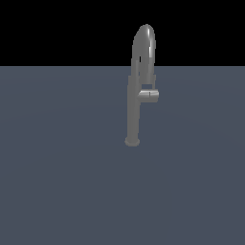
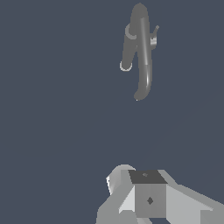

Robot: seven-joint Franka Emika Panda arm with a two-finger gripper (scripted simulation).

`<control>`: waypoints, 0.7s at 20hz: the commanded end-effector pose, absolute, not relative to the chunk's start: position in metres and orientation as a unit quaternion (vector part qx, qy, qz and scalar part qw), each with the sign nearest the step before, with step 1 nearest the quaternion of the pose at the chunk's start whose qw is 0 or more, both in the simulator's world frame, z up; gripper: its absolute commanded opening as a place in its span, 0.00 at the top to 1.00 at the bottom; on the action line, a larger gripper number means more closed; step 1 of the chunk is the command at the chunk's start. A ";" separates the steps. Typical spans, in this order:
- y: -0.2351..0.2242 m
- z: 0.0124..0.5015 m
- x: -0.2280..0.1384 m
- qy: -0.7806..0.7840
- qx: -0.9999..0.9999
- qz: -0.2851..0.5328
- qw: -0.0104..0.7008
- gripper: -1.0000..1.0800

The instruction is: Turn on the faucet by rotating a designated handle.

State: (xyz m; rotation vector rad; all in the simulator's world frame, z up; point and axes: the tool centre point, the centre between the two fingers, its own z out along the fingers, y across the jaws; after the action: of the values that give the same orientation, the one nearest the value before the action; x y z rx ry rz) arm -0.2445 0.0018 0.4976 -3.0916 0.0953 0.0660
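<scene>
Flat slate-grey floor (image 1: 57,182) across the whole lower part of the exterior view, bare at that view's left. Right of centre, on a small round base flange, the faucet (image 1: 132,110): slim grey upright column, with a high arched spout curving over at the top. Just to the column's right in the exterior view, about halfway up, the handle (image 1: 149,95): short, stubby, horizontal, joined to the column and pointing toward the exterior view's right.

In the wrist view, faucet (image 2: 142,52) seen from above and well apart from the robot's parts; handle (image 2: 152,40) a small stub beside the spout. Pale blocky gripper (image 2: 146,197) body only partly in frame, fingertips not visible: opening impossible to tell, nothing seen in its hold, no contact with the faucet.
</scene>
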 end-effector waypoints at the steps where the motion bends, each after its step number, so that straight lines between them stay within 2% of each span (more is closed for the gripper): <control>1: 0.002 0.498 -0.236 0.041 -0.998 0.032 0.034 1.00; 14: -0.004 0.492 -0.170 0.126 -0.978 0.119 0.117 1.00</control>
State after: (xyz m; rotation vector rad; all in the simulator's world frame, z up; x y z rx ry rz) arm -0.1790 -0.0025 0.4932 -2.8922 0.3376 0.3184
